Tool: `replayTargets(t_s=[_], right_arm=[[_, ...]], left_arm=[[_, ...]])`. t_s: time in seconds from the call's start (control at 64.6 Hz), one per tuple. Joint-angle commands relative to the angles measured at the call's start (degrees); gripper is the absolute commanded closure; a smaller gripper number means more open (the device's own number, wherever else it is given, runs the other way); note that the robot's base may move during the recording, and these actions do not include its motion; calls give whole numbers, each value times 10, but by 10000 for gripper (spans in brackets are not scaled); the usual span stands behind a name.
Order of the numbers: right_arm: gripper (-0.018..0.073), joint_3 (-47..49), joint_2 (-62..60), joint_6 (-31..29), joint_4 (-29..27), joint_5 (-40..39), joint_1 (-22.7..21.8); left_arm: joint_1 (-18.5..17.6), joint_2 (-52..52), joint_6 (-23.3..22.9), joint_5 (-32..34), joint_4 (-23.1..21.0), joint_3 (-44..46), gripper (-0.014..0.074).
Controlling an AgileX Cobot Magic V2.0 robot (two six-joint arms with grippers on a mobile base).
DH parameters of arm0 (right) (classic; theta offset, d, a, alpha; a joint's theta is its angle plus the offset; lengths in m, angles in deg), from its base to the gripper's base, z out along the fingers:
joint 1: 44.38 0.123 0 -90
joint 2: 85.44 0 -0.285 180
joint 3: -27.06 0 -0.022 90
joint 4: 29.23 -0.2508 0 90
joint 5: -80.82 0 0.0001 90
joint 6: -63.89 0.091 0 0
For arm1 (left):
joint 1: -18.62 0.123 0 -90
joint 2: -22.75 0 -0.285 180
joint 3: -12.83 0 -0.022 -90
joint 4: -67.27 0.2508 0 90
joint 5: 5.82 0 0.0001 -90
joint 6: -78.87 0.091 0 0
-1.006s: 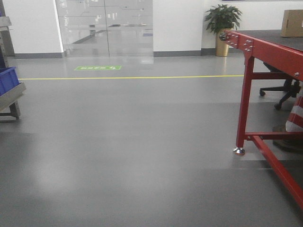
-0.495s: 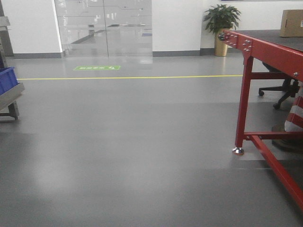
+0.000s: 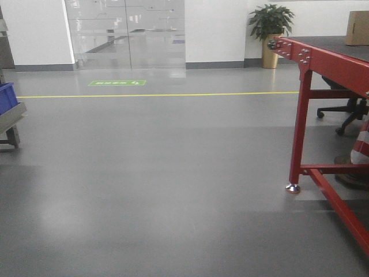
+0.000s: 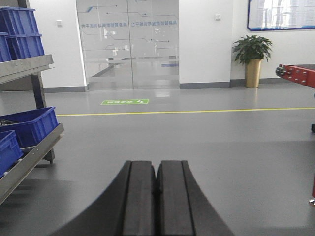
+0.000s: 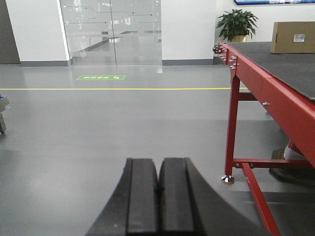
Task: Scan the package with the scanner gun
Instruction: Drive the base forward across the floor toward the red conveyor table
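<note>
Place: looks to me like a warehouse-style work hall with an office feel, definitely not a home.
Floor: smooth grey floor (image 3: 144,190), with a yellow line (image 3: 155,94) and a green floor marker (image 3: 116,83).
Storage: blue bins (image 4: 29,125) on a metal rack (image 4: 24,67).
Workbench: red steel-framed table (image 5: 256,83) with a cardboard package (image 5: 294,37) sitting on it, white label showing.
Office bits: I see glass doors (image 4: 128,44), a potted plant (image 4: 252,59) and a wheeled chair (image 3: 346,109).

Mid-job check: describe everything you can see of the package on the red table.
The package is a plain tan cardboard box, apparently closed, resting flat and upright on the dark top at the far end of the red table. A small white sticker sits on the side facing the right wrist camera; its print is unreadable. Nothing else visibly touches it.
</note>
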Motion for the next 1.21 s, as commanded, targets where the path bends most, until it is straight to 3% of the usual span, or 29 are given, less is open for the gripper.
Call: replayTargets(t_s=[0.0, 0.851, 1.192], right_arm=[[722, 0, -1, -2, 4, -13, -2], [722, 0, -1, -2, 4, -13, -2], [722, 0, -1, -2, 4, -13, -33]], left_arm=[[3, -2, -4, 10, -2, 2, 707], [3, -2, -4, 10, -2, 2, 707], [3, -2, -4, 10, -2, 2, 707]])
